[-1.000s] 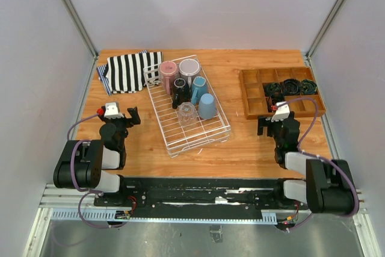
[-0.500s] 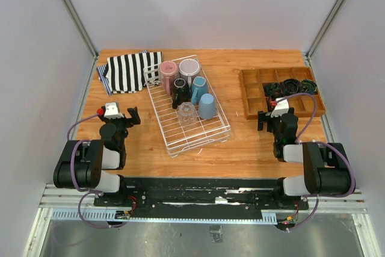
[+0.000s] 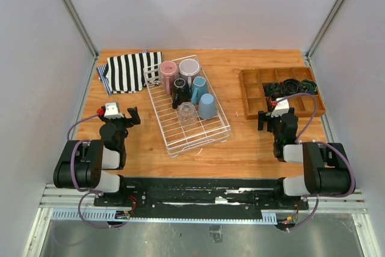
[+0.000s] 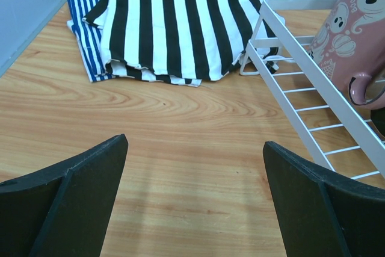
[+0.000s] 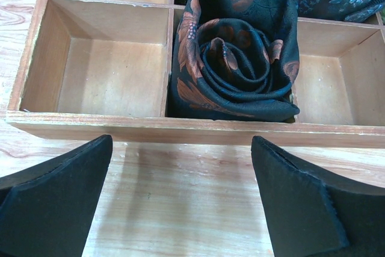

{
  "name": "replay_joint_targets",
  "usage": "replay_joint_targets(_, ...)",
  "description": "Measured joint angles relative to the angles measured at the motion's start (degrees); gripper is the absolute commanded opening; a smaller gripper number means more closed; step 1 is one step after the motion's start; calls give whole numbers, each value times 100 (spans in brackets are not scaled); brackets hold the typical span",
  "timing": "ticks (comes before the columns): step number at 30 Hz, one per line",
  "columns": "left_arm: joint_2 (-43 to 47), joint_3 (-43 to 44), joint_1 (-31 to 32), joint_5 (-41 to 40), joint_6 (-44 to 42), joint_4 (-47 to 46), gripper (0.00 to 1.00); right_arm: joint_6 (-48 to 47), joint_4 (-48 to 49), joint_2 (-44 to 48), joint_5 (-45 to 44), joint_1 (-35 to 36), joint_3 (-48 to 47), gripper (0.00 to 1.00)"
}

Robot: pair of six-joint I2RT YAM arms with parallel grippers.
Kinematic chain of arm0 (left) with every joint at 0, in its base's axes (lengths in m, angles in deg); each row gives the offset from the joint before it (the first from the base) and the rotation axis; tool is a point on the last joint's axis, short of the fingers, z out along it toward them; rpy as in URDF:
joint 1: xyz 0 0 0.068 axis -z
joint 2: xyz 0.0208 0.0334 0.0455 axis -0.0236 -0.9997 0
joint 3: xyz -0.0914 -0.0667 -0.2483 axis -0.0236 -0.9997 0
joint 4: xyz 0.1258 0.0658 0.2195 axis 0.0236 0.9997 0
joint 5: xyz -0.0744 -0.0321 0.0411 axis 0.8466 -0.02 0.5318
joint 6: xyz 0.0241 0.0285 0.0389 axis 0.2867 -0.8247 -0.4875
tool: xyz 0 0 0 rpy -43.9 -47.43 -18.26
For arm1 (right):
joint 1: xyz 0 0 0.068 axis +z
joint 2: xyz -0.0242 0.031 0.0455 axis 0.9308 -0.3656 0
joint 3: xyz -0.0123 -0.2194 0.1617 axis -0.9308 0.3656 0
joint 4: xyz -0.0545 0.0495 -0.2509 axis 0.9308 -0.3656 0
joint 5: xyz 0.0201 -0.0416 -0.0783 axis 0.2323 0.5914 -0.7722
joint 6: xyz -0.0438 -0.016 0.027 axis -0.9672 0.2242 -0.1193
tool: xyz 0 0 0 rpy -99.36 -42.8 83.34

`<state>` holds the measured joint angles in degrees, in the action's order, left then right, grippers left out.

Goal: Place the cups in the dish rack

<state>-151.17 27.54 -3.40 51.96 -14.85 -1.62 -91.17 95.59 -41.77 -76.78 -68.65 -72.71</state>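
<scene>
The white wire dish rack (image 3: 198,133) lies slantwise in the middle of the table. Several cups stand in its far half: a pink mug (image 3: 168,75), a grey-lilac cup (image 3: 189,68), a dark mug (image 3: 180,91), a blue-grey mug (image 3: 198,88), a light blue tumbler (image 3: 207,106) and a clear glass (image 3: 186,113). My left gripper (image 3: 123,117) is held above the table, left of the rack, open and empty (image 4: 195,167). The rack's rim (image 4: 313,99) and the pink mug (image 4: 352,34) show to its right. My right gripper (image 3: 275,120) is open and empty (image 5: 180,167) over bare wood.
A folded black-and-white striped cloth (image 3: 129,70) lies at the back left, on a blue striped one (image 4: 84,34). A brown wooden compartment tray (image 3: 252,97) at the right holds rolled dark fabrics (image 5: 231,52). Its near wall (image 5: 180,129) is just ahead of the right gripper.
The right arm has folded back a little and its gripper has shifted slightly towards the wooden tray. The left arm and the cups have not moved.
</scene>
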Motion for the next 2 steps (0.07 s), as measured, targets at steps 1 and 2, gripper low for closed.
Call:
replay_joint_targets(1, 0, 2, 0, 0, 0, 0, 100, 2, 0, 0, 0, 0, 0, 98)
replay_joint_targets(2, 0, 0, 0, 0, 0, 0, 100, 2, 0, 0, -2, 0, -2, 98)
